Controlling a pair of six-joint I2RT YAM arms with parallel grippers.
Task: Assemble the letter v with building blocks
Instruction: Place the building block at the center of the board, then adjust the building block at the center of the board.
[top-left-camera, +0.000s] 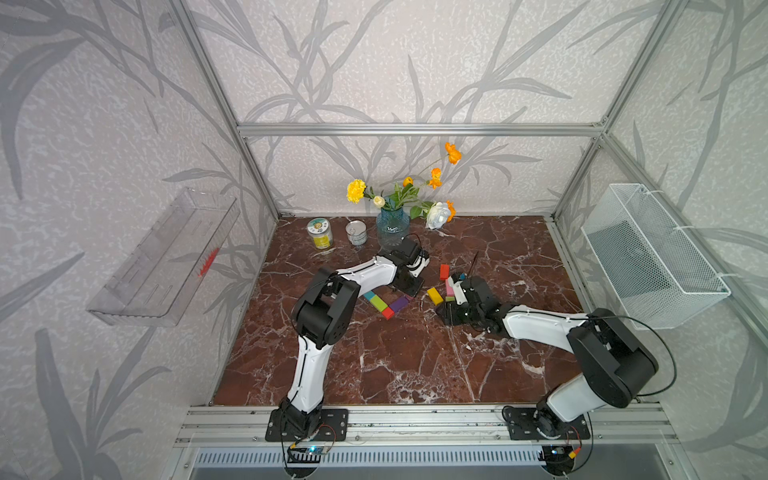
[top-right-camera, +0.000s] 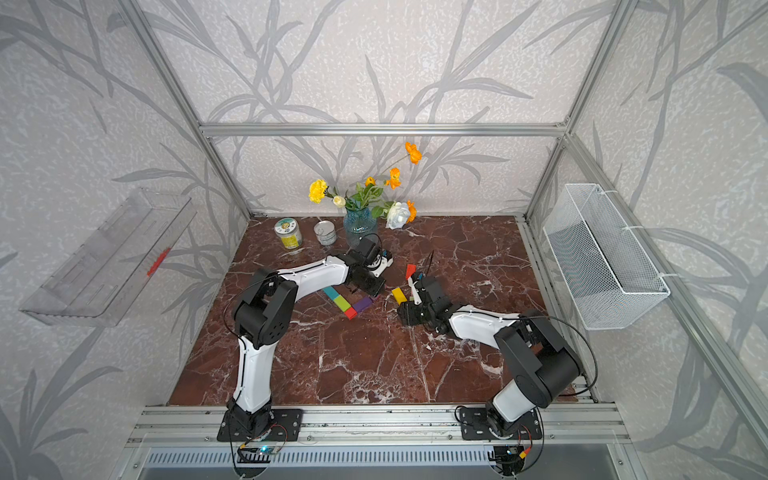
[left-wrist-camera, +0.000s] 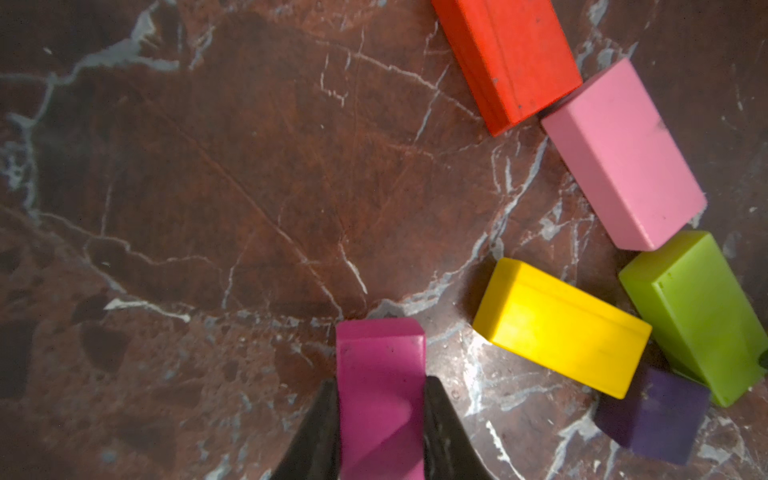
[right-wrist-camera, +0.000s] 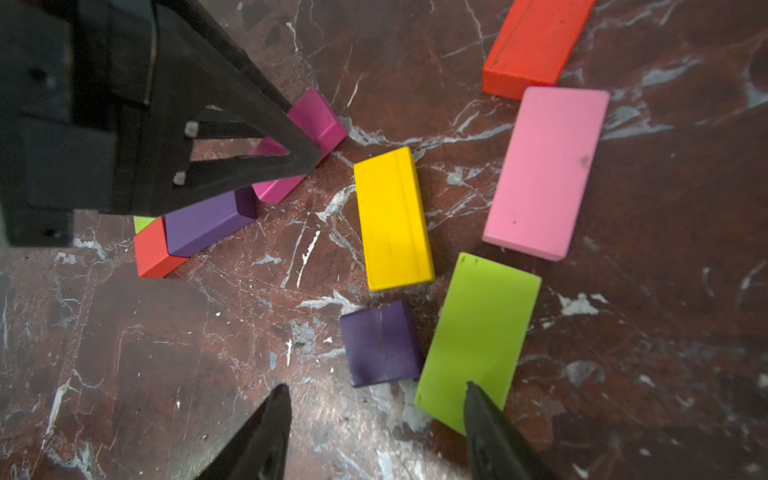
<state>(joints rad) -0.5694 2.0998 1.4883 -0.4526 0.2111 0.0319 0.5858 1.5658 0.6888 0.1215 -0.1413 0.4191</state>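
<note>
Two pincers: left pincer (left-wrist-camera: 380, 380) clamps magenta block (left-wrist-camera: 380, 357) on worktop (right-wrist-camera: 124, 353) at purple bar's (right-wrist-camera: 208, 220) end, extending V's second stroke; right pincer (right-wrist-camera: 376, 386) wide, empty, above lime block (right-wrist-camera: 478, 332). Next likely: release magenta straight

Pale grey textured wallpaper with darker grey leaf print (top-left-camera: 374, 62) on back and both side walls. Silver aluminium profile frame (top-left-camera: 415, 129) across the back and up the corners. Red-brown marble-look tabletop with white veins (top-left-camera: 415, 365). Clear plastic tray shelf (top-left-camera: 166, 257) on wall at 9 o'clock, white wire-mesh basket (top-left-camera: 665, 266) on wall at 3 o'clock. Blue glass vase of yellow, orange and white flowers (top-left-camera: 392, 227) at 12 o'clock; yellow-labelled tin (top-left-camera: 320, 235) and plain silver tin (top-left-camera: 356, 233) near it, toward 11. Grooved aluminium rail (top-left-camera: 415, 419) at 6 o'clock. Light even, shadows faint
</note>
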